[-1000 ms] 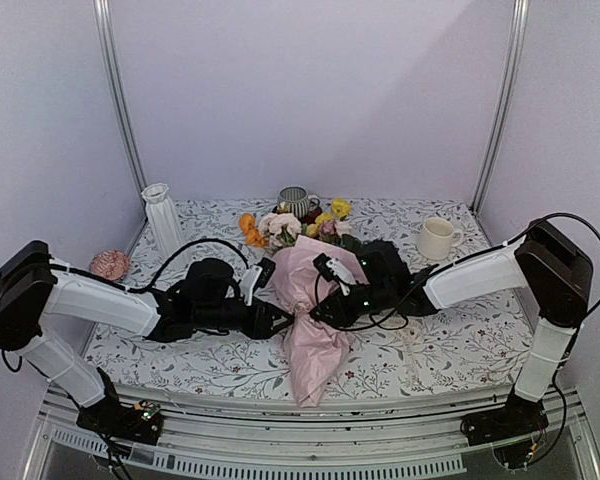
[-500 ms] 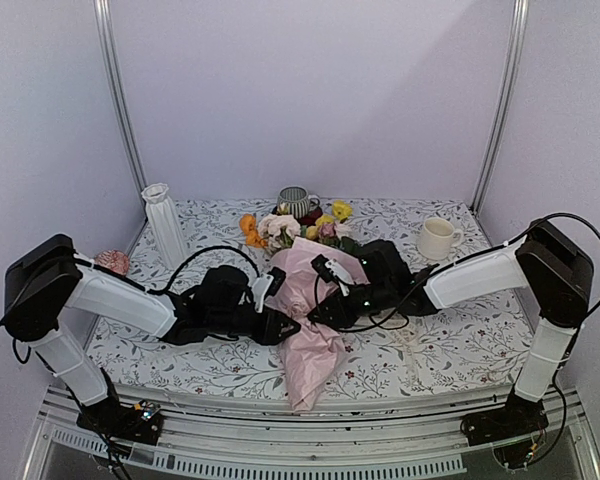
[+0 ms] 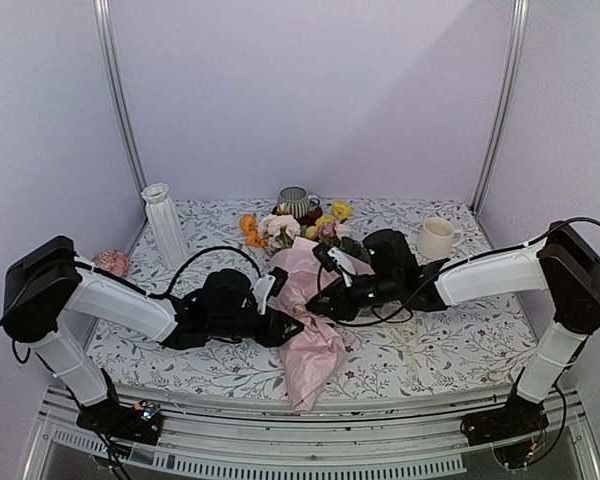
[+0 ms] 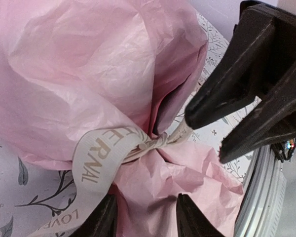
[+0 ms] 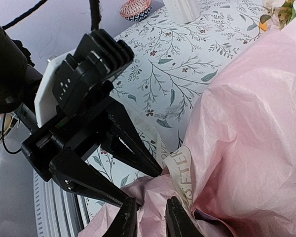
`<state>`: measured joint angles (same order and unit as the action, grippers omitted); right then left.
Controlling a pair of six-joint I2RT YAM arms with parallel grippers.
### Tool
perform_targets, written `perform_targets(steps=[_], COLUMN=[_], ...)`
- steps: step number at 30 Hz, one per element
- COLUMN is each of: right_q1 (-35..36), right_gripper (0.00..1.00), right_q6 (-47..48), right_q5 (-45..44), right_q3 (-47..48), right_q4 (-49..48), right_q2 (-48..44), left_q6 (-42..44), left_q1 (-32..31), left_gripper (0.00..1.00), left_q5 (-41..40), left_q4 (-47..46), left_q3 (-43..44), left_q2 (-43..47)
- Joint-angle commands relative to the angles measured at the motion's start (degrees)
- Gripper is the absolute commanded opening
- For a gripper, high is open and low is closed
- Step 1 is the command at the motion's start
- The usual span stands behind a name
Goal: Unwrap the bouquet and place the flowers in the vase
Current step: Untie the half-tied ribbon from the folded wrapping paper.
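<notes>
Both grippers meet at the pink bouquet (image 3: 310,310): right gripper (image 4: 207,133) seemingly pinching its ribbon (image 4: 113,153); left gripper (image 5: 140,190) parted, straddling the tied waist.

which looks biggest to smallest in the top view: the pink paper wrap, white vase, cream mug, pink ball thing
1. pink paper wrap
2. white vase
3. cream mug
4. pink ball, partly hidden by the left arm, so it may only look smaller than the mug.

Bouquet (image 3: 305,305) between both grippers
</notes>
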<state>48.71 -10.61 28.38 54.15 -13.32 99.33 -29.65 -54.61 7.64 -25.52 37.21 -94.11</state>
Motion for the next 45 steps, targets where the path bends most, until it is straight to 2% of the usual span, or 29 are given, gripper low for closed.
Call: perform_targets(steps=[1, 11, 21, 26, 31, 38, 45], right_q1=[0.31, 0.25, 1.44, 2.59, 3.14, 3.21, 3.26], right_gripper=[0.22, 0.23, 0.28, 0.28, 0.28, 0.28, 0.27], right_q6=[0.89, 2.09, 1.50, 1.47, 0.89, 0.78, 2.99], right_q5=[-1.48, -8.15, -10.15, -12.43, -16.24, -14.46, -13.47], right_q3=[-1.00, -3.85, -3.54, -2.30, -5.24, -5.82, -5.34], right_q4=[-0.26, -0.25, -1.05, -0.29, -2.70, -3.46, -3.38], right_q2=[-3.27, -7.01, -2.93, -3.54, -7.40, -6.42, -3.35], left_q6=[-0.32, 0.28, 1.36, 0.45, 1.14, 0.77, -0.63], left_q1=[-1.35, -1.49, -1.47, -1.53, -1.51, -1.50, -1.51], left_gripper=[0.44, 0.45, 0.48, 0.48, 0.48, 0.47, 0.46], left_q5=[-2.58, -3.19, -4.40, -7.38, -8.65, -8.72, -6.52], left_q4=[-2.35, -3.73, -3.57, -4.69, -4.74, -3.57, -2.26], left_q3=[-1.92, -2.97, -3.34, -6.28, -7.90, -8.11, -6.40], left_q2=[2.59, 4.56, 4.19, 7.90, 12.45, 13.76, 11.43])
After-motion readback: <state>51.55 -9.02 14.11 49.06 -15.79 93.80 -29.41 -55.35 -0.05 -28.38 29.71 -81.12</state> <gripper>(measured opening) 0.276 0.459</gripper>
